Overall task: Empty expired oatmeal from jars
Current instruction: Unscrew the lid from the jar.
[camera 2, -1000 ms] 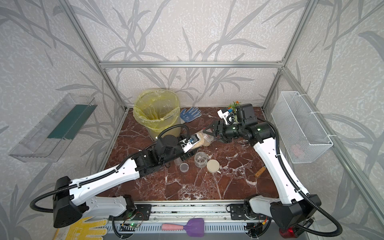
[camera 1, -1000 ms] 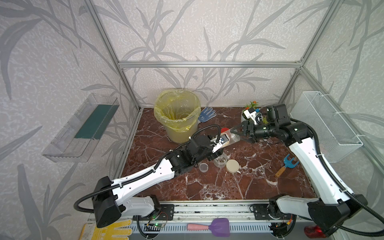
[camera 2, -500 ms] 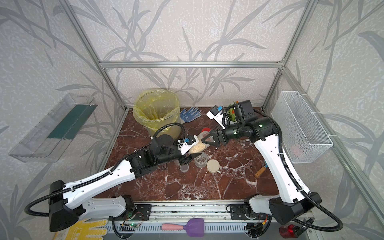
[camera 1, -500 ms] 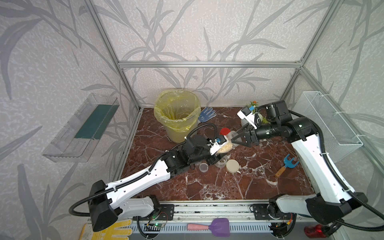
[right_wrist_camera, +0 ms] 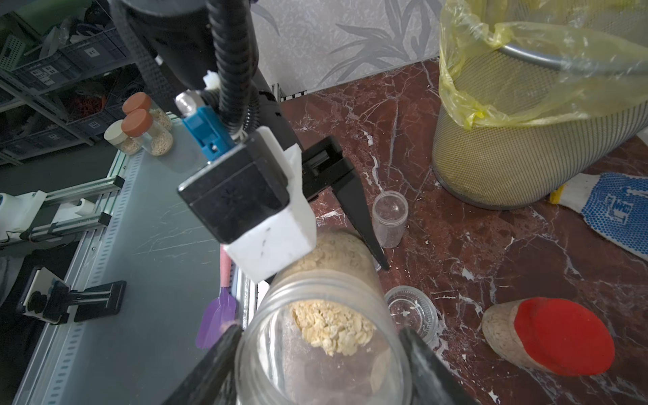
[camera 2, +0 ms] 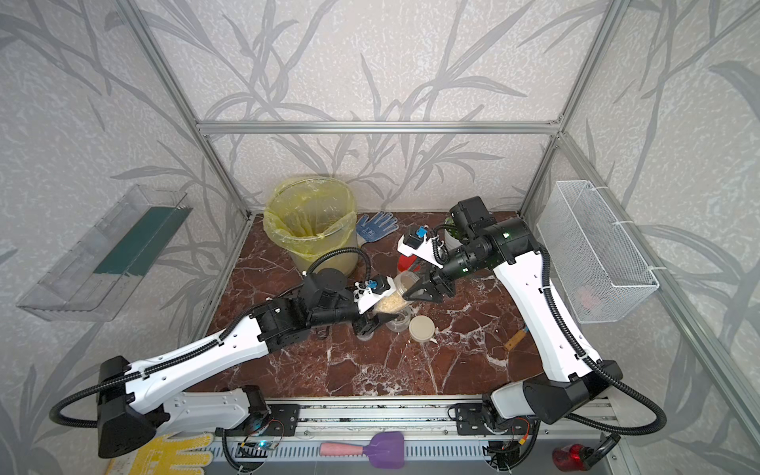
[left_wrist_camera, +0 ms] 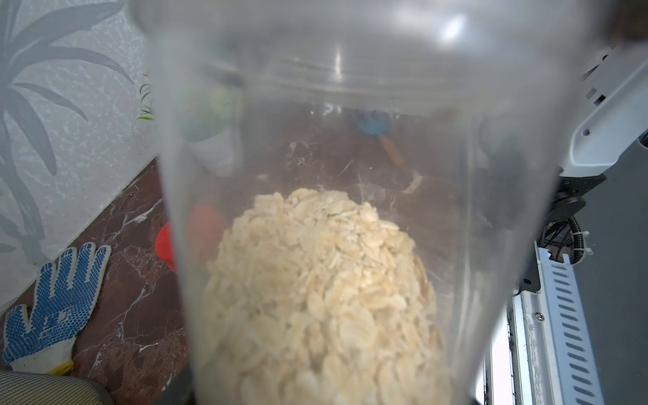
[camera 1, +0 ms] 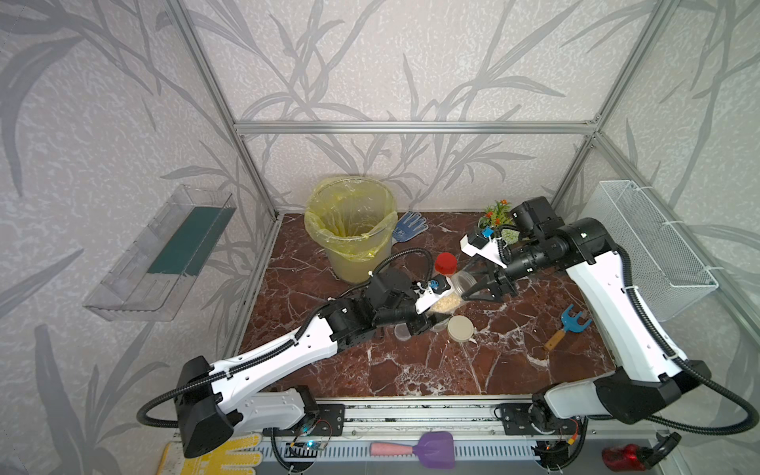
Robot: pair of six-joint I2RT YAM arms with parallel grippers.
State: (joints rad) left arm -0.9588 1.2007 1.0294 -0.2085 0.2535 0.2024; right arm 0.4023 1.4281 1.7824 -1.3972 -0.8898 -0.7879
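Left gripper (camera 1: 436, 314) clamps uncapped clear jar (right_wrist_camera: 343, 256), beige oatmeal flakes (left_wrist_camera: 315, 298) inside. Right gripper (right_wrist_camera: 319, 329) jaws flank its mouth, grip unclear. Red-capped jar (camera 1: 445, 263), mid-table, capped, pending; loose beige lid lies nearby.

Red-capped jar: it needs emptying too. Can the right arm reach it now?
Probably, after backing off: the right pincer straddles the open jar, but the red-capped jar stands close beside it, nothing covering it.
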